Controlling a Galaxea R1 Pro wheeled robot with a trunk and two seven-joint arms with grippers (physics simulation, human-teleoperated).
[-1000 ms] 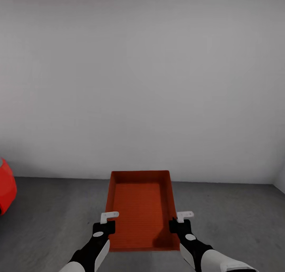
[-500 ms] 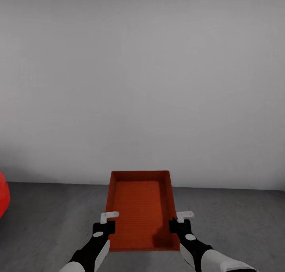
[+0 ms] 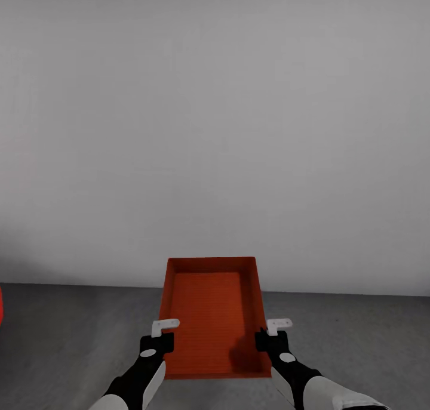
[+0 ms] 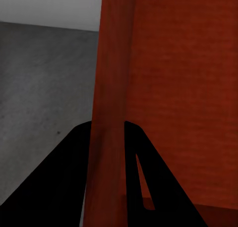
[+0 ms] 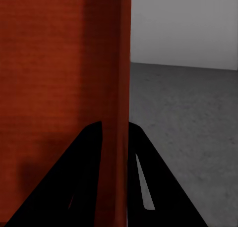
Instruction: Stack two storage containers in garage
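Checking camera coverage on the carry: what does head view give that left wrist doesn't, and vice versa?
Head view alone: the whole storage container, the left gripper and right gripper on its opposite long walls, and a sliver of red car. Left wrist alone: close up, dark fingers straddling the thin left wall. Shared: the container, grey concrete floor and white wall.

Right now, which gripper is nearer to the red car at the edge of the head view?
Left. The left gripper grips the red-orange rectangular container's car-side wall; the right gripper grips the opposite wall, farther from the red car.
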